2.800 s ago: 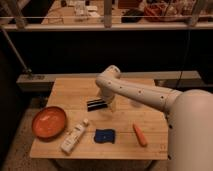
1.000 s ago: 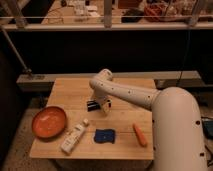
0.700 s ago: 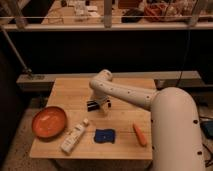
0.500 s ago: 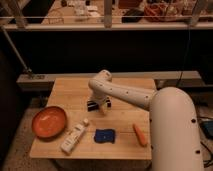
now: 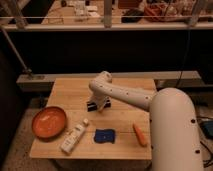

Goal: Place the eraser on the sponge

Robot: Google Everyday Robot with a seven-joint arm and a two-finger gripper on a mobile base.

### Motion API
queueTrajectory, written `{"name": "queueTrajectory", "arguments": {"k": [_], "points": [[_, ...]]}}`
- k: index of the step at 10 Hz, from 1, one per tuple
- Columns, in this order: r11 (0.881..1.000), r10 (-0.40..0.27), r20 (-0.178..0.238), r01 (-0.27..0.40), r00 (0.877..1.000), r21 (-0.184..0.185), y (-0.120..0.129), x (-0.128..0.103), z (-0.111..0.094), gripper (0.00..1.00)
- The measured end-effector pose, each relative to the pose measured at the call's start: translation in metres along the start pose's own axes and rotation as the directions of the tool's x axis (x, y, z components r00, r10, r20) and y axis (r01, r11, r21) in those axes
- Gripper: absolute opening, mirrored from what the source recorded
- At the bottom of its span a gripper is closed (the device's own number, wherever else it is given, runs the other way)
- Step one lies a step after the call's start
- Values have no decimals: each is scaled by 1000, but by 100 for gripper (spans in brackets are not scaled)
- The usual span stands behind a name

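Observation:
The eraser (image 5: 92, 105), a small black block with a pale stripe, lies on the wooden table (image 5: 125, 86) near its middle. My gripper (image 5: 100, 104) is down on it at the end of the white arm, which covers the block's middle. Whether the eraser is gripped cannot be seen. The sponge (image 5: 104, 135), a flat dark-blue pad, lies nearer the table's front edge, a short way in front of the eraser and apart from the gripper.
An orange bowl (image 5: 49, 122) sits at the front left. A white bottle (image 5: 74, 138) lies between the bowl and the sponge. An orange carrot-shaped stick (image 5: 140, 134) lies right of the sponge. A dark railing and ledge run behind the table.
The arm came down and to the left onto the eraser. Over the last second it has stayed almost still there, and the eraser has not moved.

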Motion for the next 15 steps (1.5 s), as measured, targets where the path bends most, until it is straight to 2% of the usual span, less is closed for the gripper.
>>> {"name": "queueTrajectory", "arguments": {"k": [1, 2, 8, 11, 15], "points": [[1000, 0, -1, 0, 1000, -1, 0, 0, 0, 11], [1000, -1, -1, 1, 1000, -1, 0, 0, 0, 9], [1000, -6, -2, 6, 1000, -7, 6, -2, -2, 9], [1000, -13, -10, 13, 1000, -8, 26, -9, -19, 9], [999, -32, -16, 32, 999, -6, 28, -11, -27, 9]]}}
